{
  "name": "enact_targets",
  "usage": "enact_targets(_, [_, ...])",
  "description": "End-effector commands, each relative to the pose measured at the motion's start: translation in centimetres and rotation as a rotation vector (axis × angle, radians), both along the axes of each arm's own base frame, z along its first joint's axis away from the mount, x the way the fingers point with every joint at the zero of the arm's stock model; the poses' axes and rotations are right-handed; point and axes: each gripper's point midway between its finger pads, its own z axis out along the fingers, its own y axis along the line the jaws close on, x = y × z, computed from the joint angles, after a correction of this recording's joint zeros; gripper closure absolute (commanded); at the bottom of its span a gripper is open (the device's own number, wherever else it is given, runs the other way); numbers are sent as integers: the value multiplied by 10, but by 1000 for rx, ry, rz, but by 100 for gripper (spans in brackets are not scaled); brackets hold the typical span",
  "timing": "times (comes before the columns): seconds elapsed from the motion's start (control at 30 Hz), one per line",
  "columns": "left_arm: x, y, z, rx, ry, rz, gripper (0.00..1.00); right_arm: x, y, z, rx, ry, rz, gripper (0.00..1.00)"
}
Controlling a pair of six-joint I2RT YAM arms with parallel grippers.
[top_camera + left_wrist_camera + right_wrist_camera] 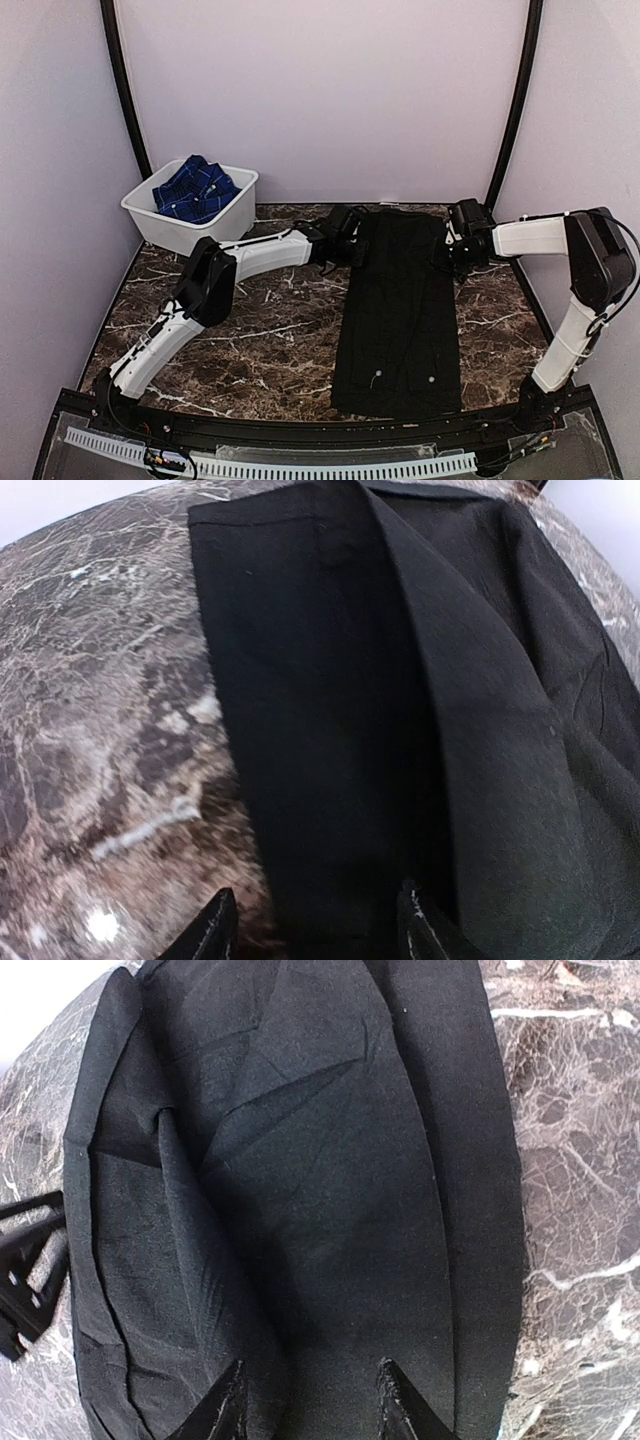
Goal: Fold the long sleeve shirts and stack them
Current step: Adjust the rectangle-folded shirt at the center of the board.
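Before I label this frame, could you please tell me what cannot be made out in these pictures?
Left gripper: its wrist view's bottom edge cuts off the fingers, so a grip on the black shirt is unclear.
Right gripper: likewise in its own wrist view.
Blue shirt: top view, the tub wall hides most of it.
Black shirt's far end: top view, dark grippers blend into it.

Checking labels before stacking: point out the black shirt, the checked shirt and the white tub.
black shirt (400, 310), top view, mid-body.
checked shirt (195, 188), top view, crumpled middle.
white tub (165, 230), top view, front wall.
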Motion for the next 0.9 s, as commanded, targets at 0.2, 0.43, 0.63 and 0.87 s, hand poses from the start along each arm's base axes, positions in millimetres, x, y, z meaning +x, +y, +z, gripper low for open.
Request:
enact_targets(0.2, [-29,46,-32,345,46,71,50,12,-4,25,-33,-57,5,59])
enact_targets(0.43, [-62,97,-57,484,132,114,51,7,8,17,-44,-34,40,59])
enact_targets(0.63, [-93,140,-60,505,197,145,51,-2,39,14,-32,-18,107,58])
enact_targets(0.87, [-113,162,-41,453,222,98,52,-14,87,19,1,-18,206,58])
